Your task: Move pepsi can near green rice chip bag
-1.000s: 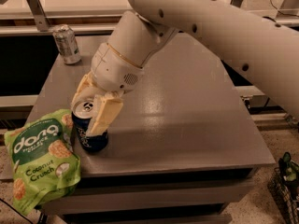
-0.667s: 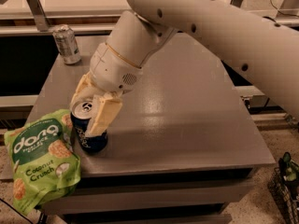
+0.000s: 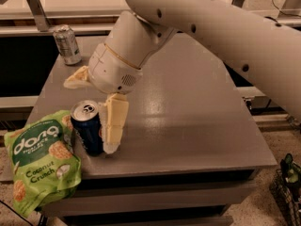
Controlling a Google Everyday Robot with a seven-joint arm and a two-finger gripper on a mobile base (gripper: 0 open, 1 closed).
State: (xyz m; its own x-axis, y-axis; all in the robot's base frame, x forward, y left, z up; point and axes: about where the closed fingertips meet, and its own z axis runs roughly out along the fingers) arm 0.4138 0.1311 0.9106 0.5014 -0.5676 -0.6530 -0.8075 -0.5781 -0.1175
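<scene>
**jaws spread wide, can let go beside the bag**

since a second ago the gripper (image 3: pixel 89 114) has been opened wide: one pale finger is left just beside the pepsi can (image 3: pixel 88 131), the other is swung up to the left. the can is seen unmoved, upright on the grey table (image 3: pixel 197 117), right against the green rice chip bag (image 3: pixel 40 159). a straight lift is called for, so the tall, slick metal cylinder isn't nudged over. little support would be given by the soft, crinkled pouch.
</scene>
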